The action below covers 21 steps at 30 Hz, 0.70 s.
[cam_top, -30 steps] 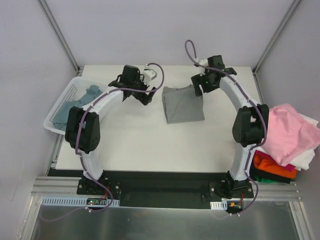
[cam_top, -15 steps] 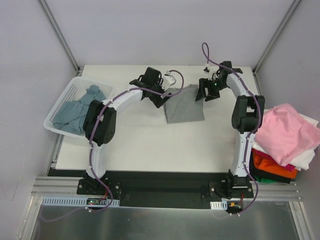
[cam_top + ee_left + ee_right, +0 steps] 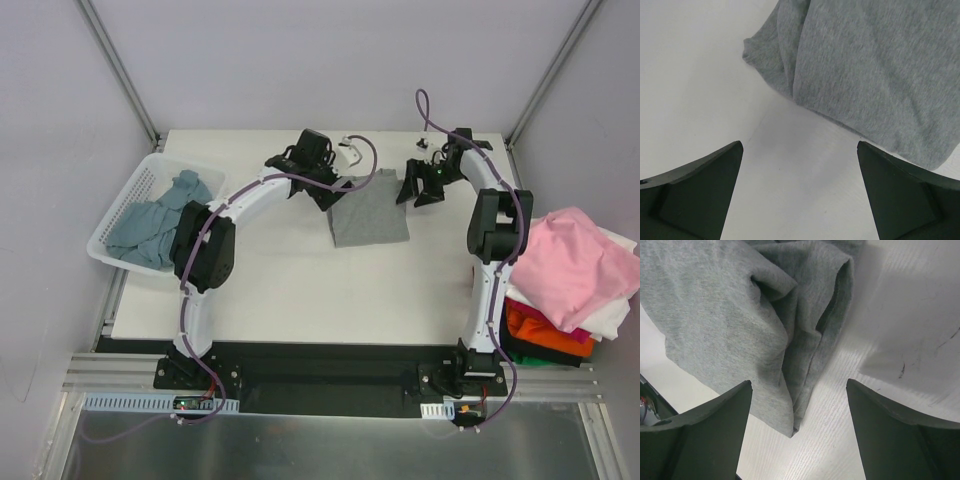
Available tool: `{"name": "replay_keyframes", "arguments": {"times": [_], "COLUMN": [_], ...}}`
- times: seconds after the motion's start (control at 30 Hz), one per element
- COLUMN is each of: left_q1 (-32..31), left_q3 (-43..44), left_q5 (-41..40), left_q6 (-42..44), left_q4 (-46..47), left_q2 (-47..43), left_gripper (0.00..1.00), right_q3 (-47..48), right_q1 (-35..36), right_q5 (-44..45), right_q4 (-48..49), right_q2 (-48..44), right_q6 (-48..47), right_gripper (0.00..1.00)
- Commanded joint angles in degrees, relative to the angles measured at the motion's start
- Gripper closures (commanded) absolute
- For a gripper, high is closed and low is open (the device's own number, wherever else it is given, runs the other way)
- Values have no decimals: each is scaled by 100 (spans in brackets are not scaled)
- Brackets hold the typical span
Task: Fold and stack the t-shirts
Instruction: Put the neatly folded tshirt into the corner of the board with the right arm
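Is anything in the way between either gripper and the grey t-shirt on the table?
Nothing visible. The left gripper and right gripper, both open, sit at the far corners of the grey t-shirt. In the left wrist view, only bare table lies between the fingers and the cloth.

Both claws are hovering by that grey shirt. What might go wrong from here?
The corner of the grey t-shirt under the right gripper is bunched in several layers, so it may pinch only some and fold crookedly. The left gripper, open, has mostly bare table between its fingers; closing there might miss the cloth. The pink t-shirt pile sits close beside the right arm, which could snag it when swinging.
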Motion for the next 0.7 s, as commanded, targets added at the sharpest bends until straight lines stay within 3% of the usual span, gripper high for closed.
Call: {"name": "replay_keyframes", "arguments": {"times": [0.0,0.3,0.67], "left_q1": [-360,-580,-624], "left_q3": [396,1038,415], "left_q5": [-146,-559,-577], "left_q6": [13,48,180], "left_q4": [-44,-44,-53], "left_q2": [337,1067,919], "left_gripper": [0,1,0], "right_q3": [127,329,803], "right_q1": [30,21,-50], "right_q5": [-374,-392,-1165], "right_q4": [-95,-244,-517], "right_q2": [28,335,889], "right_q6": [-65,-83,57], "right_gripper": [20,20,19]}}
